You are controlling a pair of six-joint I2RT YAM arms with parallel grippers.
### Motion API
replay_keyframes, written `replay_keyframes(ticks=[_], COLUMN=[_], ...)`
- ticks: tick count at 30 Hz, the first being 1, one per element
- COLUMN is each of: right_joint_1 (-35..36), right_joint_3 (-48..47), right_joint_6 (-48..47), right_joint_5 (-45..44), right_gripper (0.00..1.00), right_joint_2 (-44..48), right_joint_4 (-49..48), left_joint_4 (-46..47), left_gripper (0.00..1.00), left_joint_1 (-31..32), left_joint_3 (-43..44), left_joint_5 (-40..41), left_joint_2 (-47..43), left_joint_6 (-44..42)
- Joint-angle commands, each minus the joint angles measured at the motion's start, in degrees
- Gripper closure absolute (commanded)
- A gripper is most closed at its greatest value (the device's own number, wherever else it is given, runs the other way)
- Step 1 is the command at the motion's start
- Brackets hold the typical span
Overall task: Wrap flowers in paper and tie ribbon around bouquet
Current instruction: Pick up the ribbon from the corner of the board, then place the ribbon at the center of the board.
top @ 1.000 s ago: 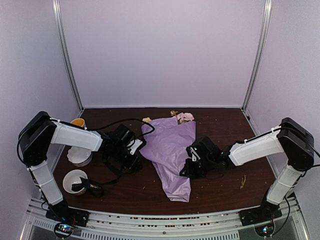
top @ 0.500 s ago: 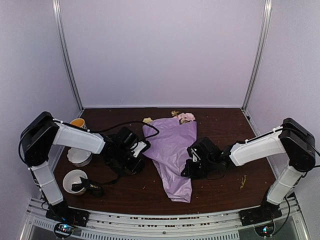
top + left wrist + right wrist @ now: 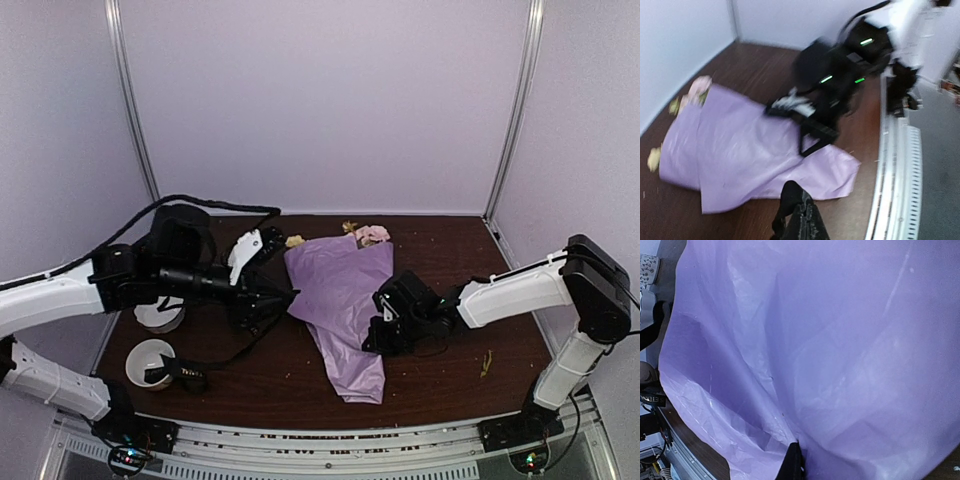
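Observation:
The lilac paper (image 3: 340,290) lies on the brown table as a cone tapering toward the near edge. Pink and pale yellow flowers (image 3: 370,233) stick out at its far end. My right gripper (image 3: 378,335) is shut on the paper's right side, and the paper (image 3: 815,340) fills the right wrist view above the black fingertips (image 3: 795,460). My left gripper (image 3: 285,297) is high above the table, shut on a loop of black ribbon (image 3: 790,192). The ribbon (image 3: 180,374) trails back to a white bowl. The left wrist view shows the paper (image 3: 730,150) and flowers (image 3: 700,85).
Two white bowls (image 3: 150,355) (image 3: 160,317) stand at the near left, under and beside my left arm. A small yellow-green scrap (image 3: 487,362) lies at the right. Metal posts (image 3: 510,110) and pale walls close in the table, and a rail runs along its near edge.
My left gripper has shut, and its arm has swung up and out to the left, lifting the gripper high above the table. The right arm and the paper have stayed put.

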State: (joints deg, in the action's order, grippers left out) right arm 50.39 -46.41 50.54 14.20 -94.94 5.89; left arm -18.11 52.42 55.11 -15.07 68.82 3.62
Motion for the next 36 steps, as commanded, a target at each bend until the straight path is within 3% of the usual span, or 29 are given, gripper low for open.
replay_keyframes(ticks=[1, 8, 15, 18, 20, 22, 24, 27, 30, 33, 36], right_joint_1=[0.2, 0.3, 0.0, -0.2, -0.3, -0.5, -0.5, -0.6, -0.6, -0.6, -0.5], right_joint_3=[-2.8, -5.2, -9.0, -10.3, -11.1, -11.8, -12.3, -12.6, -12.8, -13.1, -13.2], right_joint_6=[-1.8, -3.0, -5.9, -6.8, -7.5, -7.9, -8.1, -7.7, -7.0, -6.7, -6.7], right_joint_5=[-2.4, -2.6, -3.8, -3.9, -3.9, -4.1, -4.2, -3.9, -2.8, -2.2, -2.0], right_gripper=[1.00, 1.00, 1.00, 1.00, 1.00, 1.00, 1.00, 1.00, 1.00, 1.00, 1.00], right_joint_2=[-0.5, -1.1, -1.4, -1.8, -1.8, -1.7, -1.6, -1.3, -1.6, -2.1, -2.0], right_joint_4=[3.0, 4.8, 9.7, 11.6, 12.8, 13.5, 13.9, 13.5, 12.7, 12.3, 12.3], left_joint_4=[-0.8, -4.2, -9.2, -9.1, -8.5, -9.0, -11.5, -11.9, -10.5, -11.8, -9.1], left_gripper=[1.00, 1.00, 1.00, 1.00, 1.00, 1.00, 1.00, 1.00, 0.98, 0.52, 0.40], left_joint_1=[7.5, 11.5, 11.6, 11.5, 11.1, 7.0, -0.5, -10.5, -13.8, -15.2, -15.7], left_joint_3=[6.0, 11.4, 6.6, 1.9, -0.7, -2.2, -2.7, -5.7, -8.9, -10.0, -12.5], left_joint_5=[-13.4, -17.9, -12.3, -4.4, 7.5, 19.2, 23.3, 20.7, 17.7, 19.3, 20.4], left_joint_2=[-9.6, -14.1, -9.8, -9.9, -10.8, -10.8, -10.0, -8.7, -5.5, -0.6, -3.4], left_joint_6=[-10.7, -13.6, -17.7, -15.8, -11.6, -5.3, 1.7, 9.8, 13.5, 17.7, 22.2])
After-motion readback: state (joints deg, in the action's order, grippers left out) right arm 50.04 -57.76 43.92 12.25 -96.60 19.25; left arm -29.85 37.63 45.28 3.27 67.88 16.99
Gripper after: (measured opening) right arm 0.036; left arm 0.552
